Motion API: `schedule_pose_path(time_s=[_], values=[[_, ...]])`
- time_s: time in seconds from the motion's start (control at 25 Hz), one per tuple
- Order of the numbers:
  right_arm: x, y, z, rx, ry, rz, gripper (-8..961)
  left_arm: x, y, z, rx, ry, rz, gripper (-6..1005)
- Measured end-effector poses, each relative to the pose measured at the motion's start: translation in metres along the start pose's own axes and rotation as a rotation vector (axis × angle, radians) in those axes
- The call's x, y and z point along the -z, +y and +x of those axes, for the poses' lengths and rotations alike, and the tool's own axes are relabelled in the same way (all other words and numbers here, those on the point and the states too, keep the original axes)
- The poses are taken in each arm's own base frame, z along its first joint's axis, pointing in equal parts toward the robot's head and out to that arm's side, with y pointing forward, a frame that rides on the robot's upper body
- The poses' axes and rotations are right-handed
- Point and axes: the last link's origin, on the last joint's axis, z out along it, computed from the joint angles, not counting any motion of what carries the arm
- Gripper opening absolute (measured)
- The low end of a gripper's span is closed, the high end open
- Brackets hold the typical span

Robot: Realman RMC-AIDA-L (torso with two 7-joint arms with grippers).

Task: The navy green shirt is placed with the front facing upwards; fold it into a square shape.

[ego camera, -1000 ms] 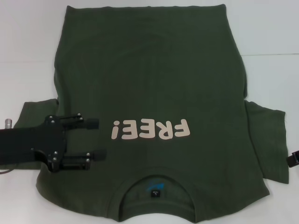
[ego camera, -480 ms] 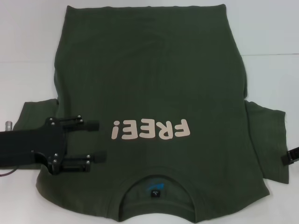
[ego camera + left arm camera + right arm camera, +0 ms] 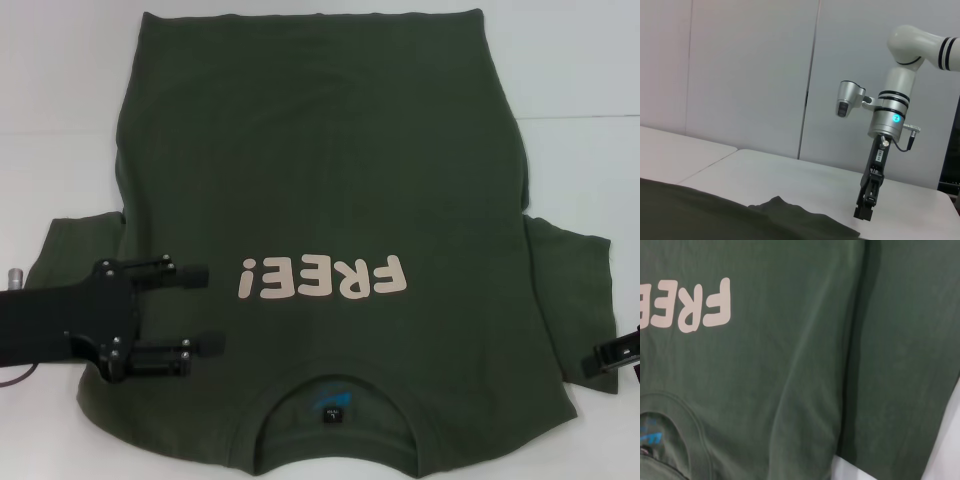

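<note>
The navy green shirt (image 3: pixel 330 170) lies flat and front up on the white table, its collar (image 3: pixel 335 395) nearest me and the pink "FREE!" print (image 3: pixel 322 278) across the chest. My left gripper (image 3: pixel 203 308) is open well above the shirt's shoulder, beside its left sleeve (image 3: pixel 80 245), with nothing between the fingers. At the picture's right edge, my right gripper (image 3: pixel 608 360) sits by the hem of the right sleeve (image 3: pixel 575 300). The left wrist view shows the right gripper (image 3: pixel 865 205) pointing down at the table past the shirt (image 3: pixel 700 210). The right wrist view looks down on the shirt (image 3: pixel 790 365).
The white table (image 3: pixel 60 80) shows bare on both sides of the shirt and beyond its far hem. A seam between two tabletops runs across at the left (image 3: pixel 50 130). Grey wall panels (image 3: pixel 740 75) stand behind the table.
My left gripper has shifted slightly toward me over the shoulder, still open. The right gripper has come further into view at the right edge, beside the right sleeve.
</note>
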Motion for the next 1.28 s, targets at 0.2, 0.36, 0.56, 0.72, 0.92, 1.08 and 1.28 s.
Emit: schedule_pose_path(time_s=[0.2,0.36,0.56,0.72,0.92,1.08,1.28], values=[[-0.003,0.0,0.0,-0.007,-0.005,0.0,945,0.0,0.001,-0.001,-0.003,0.0,0.001,798],[-0.007,-0.001,0.001,-0.017,0.0,-0.004,945,0.0,0.001,-0.002,-0.001,0.0,0.002,798],[-0.012,-0.003,0.001,-0.027,0.003,-0.005,945,0.001,0.002,-0.003,0.003,0.001,0.003,798],[-0.01,-0.005,0.0,-0.029,-0.002,0.001,945,0.001,0.003,-0.004,0.004,0.001,0.005,798],[-0.009,-0.006,-0.001,-0.036,-0.008,0.003,945,0.001,0.003,-0.004,0.004,0.001,0.006,798],[-0.009,-0.007,-0.001,-0.037,-0.012,0.005,945,0.0,0.003,-0.004,0.004,0.002,0.006,798],[-0.009,-0.008,-0.003,-0.041,-0.022,0.011,945,0.0,0.003,-0.004,0.004,0.002,0.006,798]])
